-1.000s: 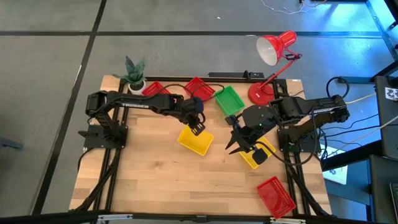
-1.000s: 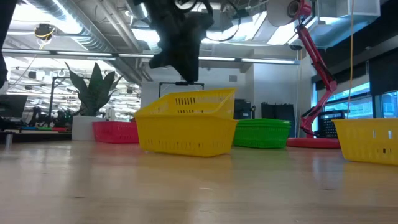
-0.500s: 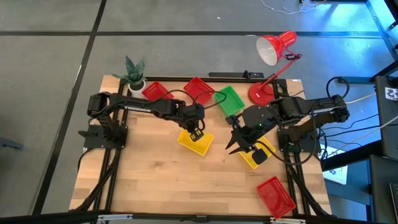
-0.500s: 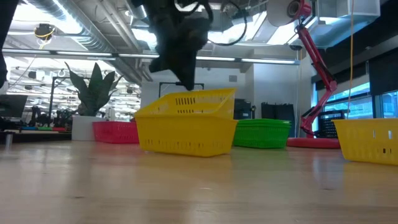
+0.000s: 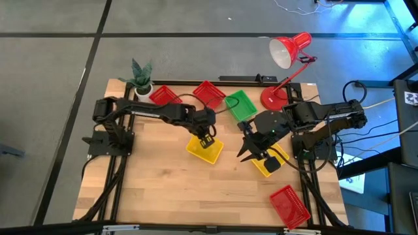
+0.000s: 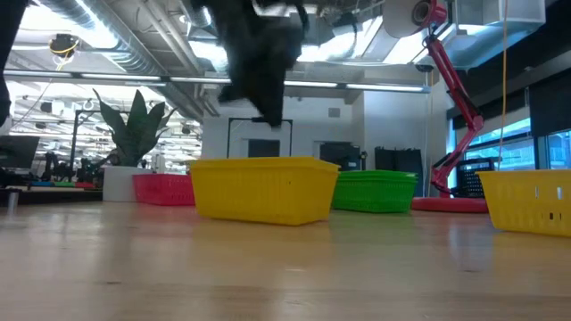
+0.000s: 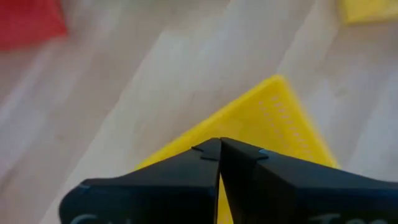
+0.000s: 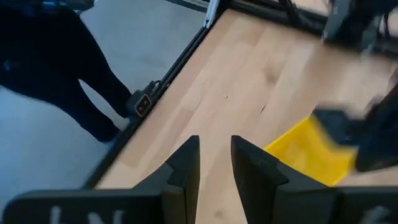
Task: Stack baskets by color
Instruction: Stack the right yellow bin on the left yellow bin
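A yellow basket (image 5: 204, 149) (image 6: 263, 189) lies level on the table's middle. My left gripper (image 5: 208, 138) (image 7: 221, 142) is shut and hangs just above that basket's far rim; the low view shows a gap between them. My right gripper (image 5: 243, 155) (image 8: 214, 146) is open over bare wood to the right of it, with nothing between its fingers. A second yellow basket (image 5: 268, 164) (image 6: 531, 201) lies under the right arm. Two red baskets (image 5: 161, 94) (image 5: 209, 93) and a green one (image 5: 240, 104) lie at the far edge, and another red one (image 5: 289, 204) at the near right.
A red desk lamp (image 5: 287, 55) stands at the far right corner. A potted plant (image 5: 140, 77) stands at the far left corner. Bare wood stretches along the near and left parts of the table (image 5: 150, 189).
The upper yellow basket stood tilted in the middle yellow one, one side raised under my left gripper. It has dropped and now lies level in it. My left gripper has shut above it.
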{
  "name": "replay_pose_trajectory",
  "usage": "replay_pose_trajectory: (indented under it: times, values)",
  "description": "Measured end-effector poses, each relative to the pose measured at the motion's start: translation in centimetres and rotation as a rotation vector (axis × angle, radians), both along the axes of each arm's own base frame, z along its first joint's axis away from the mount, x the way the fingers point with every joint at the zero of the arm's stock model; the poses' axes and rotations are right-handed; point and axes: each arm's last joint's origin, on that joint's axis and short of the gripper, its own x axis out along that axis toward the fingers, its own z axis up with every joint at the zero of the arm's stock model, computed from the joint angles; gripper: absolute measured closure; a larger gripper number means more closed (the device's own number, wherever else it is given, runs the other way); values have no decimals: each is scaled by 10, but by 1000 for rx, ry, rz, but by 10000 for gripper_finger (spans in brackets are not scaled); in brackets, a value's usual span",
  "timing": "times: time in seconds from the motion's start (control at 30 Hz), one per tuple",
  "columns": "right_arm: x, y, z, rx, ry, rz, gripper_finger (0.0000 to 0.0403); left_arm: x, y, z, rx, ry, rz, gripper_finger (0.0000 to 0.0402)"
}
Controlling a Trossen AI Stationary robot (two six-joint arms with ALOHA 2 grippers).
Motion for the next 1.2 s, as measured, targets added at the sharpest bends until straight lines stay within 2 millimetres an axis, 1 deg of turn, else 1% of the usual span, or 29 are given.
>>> replay_pose_trajectory:
  times: [0.07,0.17,0.27,0.33,0.47,0.57,0.63,0.7,0.8,0.83,0.9,0.97,1.03,1.13,1.2]
  values:
    - [-1,0,-1,55,53,-58,311,-8,0,22,20,-48,-16,401]
    - [-3,-1,-3,128,141,-144,311,-26,-1,49,45,-76,-45,401]
    - [-6,-2,-7,142,216,-187,311,-46,-6,72,58,-115,-53,401]
    - [-9,-3,-11,157,281,-257,311,-58,-10,88,71,-163,-58,401]
    - [-8,-5,-21,112,371,-394,311,-81,-20,112,116,-244,-47,401]
    - [-7,-6,-28,33,409,-377,311,-93,-26,124,144,-292,-40,401]
    - [-8,-6,-34,-36,445,-337,311,-104,-29,130,156,-298,-42,401]
    - [-10,-8,-42,-150,500,-320,311,-108,-32,135,170,-325,-40,401]
    - [-8,-8,-52,-287,558,-323,311,-118,-36,135,194,-289,-41,401]
    - [-6,-8,-55,-320,564,-321,311,-118,-38,137,199,-307,-39,401]
    - [-2,-7,-59,-325,571,-288,313,-119,-39,140,209,-328,-34,401]
    - [0,-5,-62,-326,581,-254,322,-123,-41,138,217,-300,-40,401]
    - [3,-4,-64,-317,594,-243,340,-123,-42,141,218,-324,-39,401]
    - [5,-3,-67,-302,612,-244,367,-123,-42,139,218,-307,-43,401]
    - [6,-3,-69,-295,624,-256,378,-124,-42,139,212,-295,-51,401]
